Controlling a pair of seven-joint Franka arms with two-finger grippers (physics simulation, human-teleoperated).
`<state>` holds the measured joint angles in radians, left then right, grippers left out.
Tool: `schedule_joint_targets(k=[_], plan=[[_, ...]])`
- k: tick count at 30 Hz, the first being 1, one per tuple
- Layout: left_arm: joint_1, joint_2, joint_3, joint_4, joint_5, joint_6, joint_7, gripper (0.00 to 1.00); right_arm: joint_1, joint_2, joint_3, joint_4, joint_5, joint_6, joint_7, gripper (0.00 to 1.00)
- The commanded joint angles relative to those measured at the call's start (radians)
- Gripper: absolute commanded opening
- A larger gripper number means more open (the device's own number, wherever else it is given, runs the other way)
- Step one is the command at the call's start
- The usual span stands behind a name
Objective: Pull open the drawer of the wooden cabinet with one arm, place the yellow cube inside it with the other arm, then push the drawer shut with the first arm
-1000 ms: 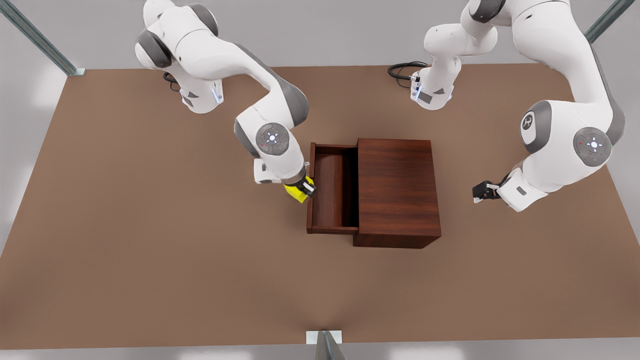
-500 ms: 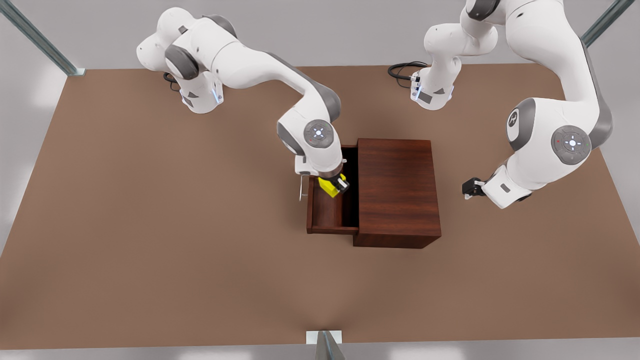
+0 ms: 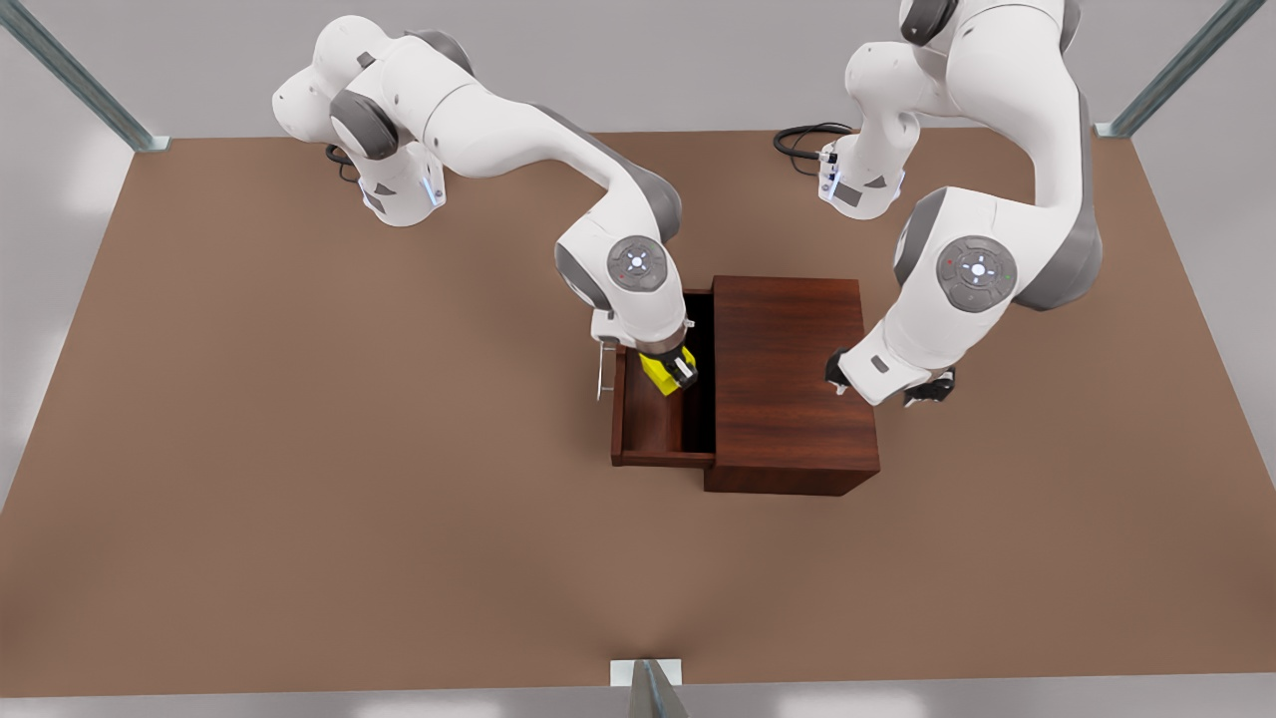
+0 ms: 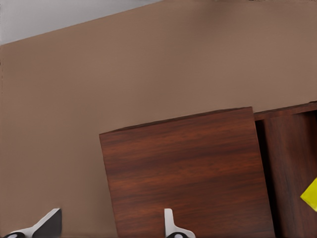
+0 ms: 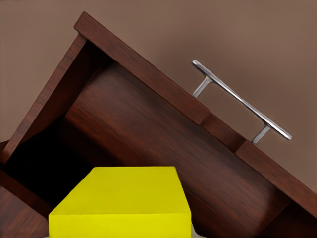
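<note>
The wooden cabinet [image 3: 793, 379] stands mid-table with its drawer [image 3: 653, 429] pulled out toward the front view's left, silver handle [image 3: 601, 369] on the front panel. My right gripper [image 3: 678, 373] is shut on the yellow cube [image 3: 656, 371] and holds it over the open drawer's far half. The right wrist view has the cube [image 5: 124, 198] above the drawer floor [image 5: 148, 129], with the handle [image 5: 242, 101] beyond. My left gripper [image 3: 887, 384] hangs open over the cabinet's edge on the front view's right. Its fingertips [image 4: 49, 223] stand wide apart, one above the cabinet top [image 4: 188, 173] and the other over the table.
The brown table [image 3: 299, 449] stretches wide on all sides of the cabinet. Both arm bases [image 3: 399, 189] sit at the far edge, with a black cable [image 3: 802, 140] beside one. Metal frame posts stand at the corners.
The right gripper carried the cube from beside the drawer's front panel to above the drawer, then held nearly still. The left arm swung in from the front view's right to the cabinet's edge.
</note>
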<state>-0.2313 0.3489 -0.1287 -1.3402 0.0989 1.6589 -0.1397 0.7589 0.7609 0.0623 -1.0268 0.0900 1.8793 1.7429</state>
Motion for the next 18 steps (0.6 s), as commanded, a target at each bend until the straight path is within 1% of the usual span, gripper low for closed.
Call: schedule_joint_targets(k=[1,4,5,6,7,8,9,10,18], plan=[[0.0,-0.001,0.0,0.001,0.004,-0.001,-0.196,1.0,-0.001,-0.003,0.002,0.001,-0.001,-0.006,0.093,1.0],[0.0,-0.001,0.0,0.001,0.007,-0.002,-0.196,1.0,0.008,0.009,0.004,-0.007,-0.016,-0.003,0.096,1.0],[0.0,-0.001,0.0,0.001,0.007,-0.002,-0.195,1.0,0.019,0.017,0.002,-0.01,-0.024,-0.002,0.099,0.94],[0.0,-0.001,0.0,0.001,0.007,-0.002,-0.195,1.0,0.019,0.021,0.002,-0.01,-0.024,-0.002,0.101,0.73],[0.0,-0.001,0.0,0.001,0.007,-0.004,-0.195,1.0,0.022,0.035,0.002,-0.013,-0.024,0.015,0.101,0.44],[0.0,-0.001,0.0,0.001,0.007,-0.004,-0.193,1.0,0.022,0.038,0.002,-0.015,-0.026,0.02,0.095,0.13],[0.0,-0.001,0.0,0.001,0.007,-0.004,-0.193,1.0,0.026,0.04,0.002,-0.015,-0.026,0.02,0.093,0.02],[0.0,-0.001,0.0,0.001,0.007,-0.004,-0.193,1.0,0.026,0.04,0.001,-0.015,-0.024,0.02,0.095,1.0],[0.001,-0.002,0.0,0.001,0.011,-0.005,-0.19,1.0,0.062,0.072,-0.007,-0.002,-0.024,0.037,0.101,1.0]])
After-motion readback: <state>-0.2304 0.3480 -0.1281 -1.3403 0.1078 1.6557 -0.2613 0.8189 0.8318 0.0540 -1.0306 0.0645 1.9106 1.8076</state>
